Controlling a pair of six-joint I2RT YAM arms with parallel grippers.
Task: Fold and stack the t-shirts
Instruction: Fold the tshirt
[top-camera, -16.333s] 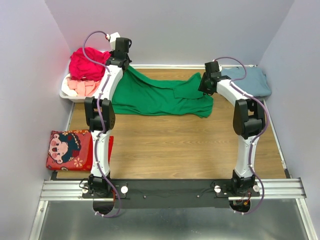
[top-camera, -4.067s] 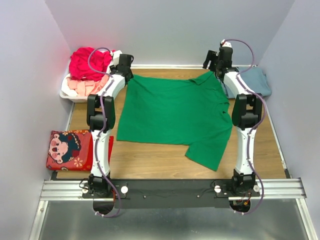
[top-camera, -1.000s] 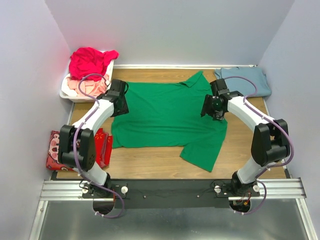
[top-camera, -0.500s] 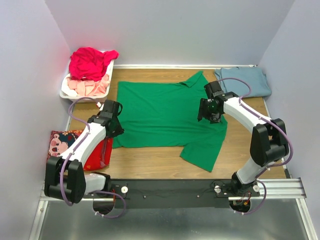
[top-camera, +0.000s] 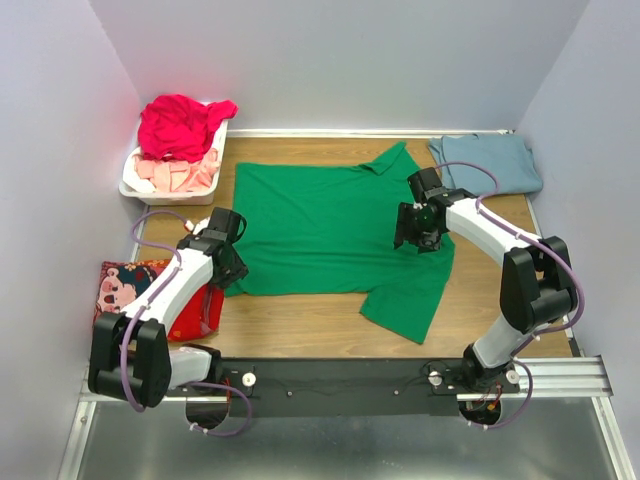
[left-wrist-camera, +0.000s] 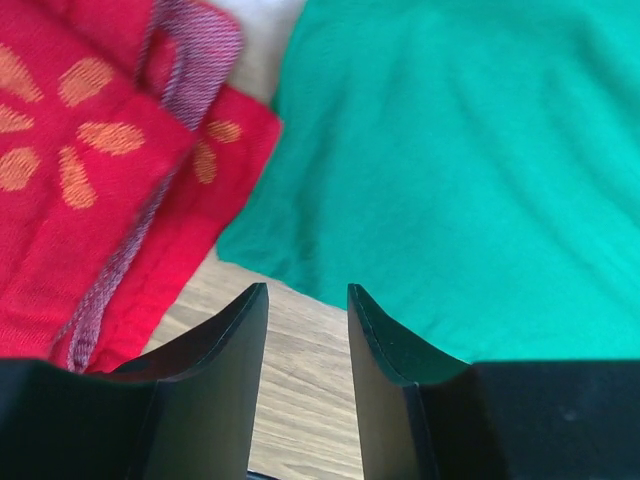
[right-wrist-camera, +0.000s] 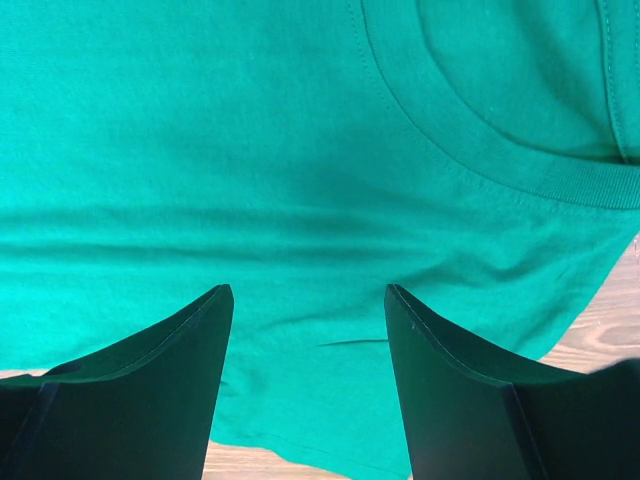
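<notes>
A bright green t-shirt (top-camera: 320, 225) lies spread flat on the wooden table (top-camera: 300, 320), one sleeve pointing toward the near edge. My left gripper (top-camera: 233, 274) hovers at its near left corner. In the left wrist view that gripper (left-wrist-camera: 307, 300) is open, with bare wood between the fingers and the green hem (left-wrist-camera: 300, 280) just ahead. My right gripper (top-camera: 410, 232) hangs open over the shirt's right side, empty, and its wrist view shows the gripper (right-wrist-camera: 308, 300) above green cloth below the collar (right-wrist-camera: 480, 150). A folded blue-grey t-shirt (top-camera: 490, 163) lies at the back right.
A white basket (top-camera: 135, 188) at the back left holds a magenta-red t-shirt (top-camera: 180, 120) and a pale pink one (top-camera: 175, 172). A red patterned cushion (top-camera: 140, 300) lies at the left edge, beside my left gripper, and shows as red cloth (left-wrist-camera: 90, 150) in the left wrist view. Walls close in three sides.
My left arm has swung back from the shirt's left edge to its near left corner. The right gripper has moved toward the near edge over the shirt. The shirt has not moved.
</notes>
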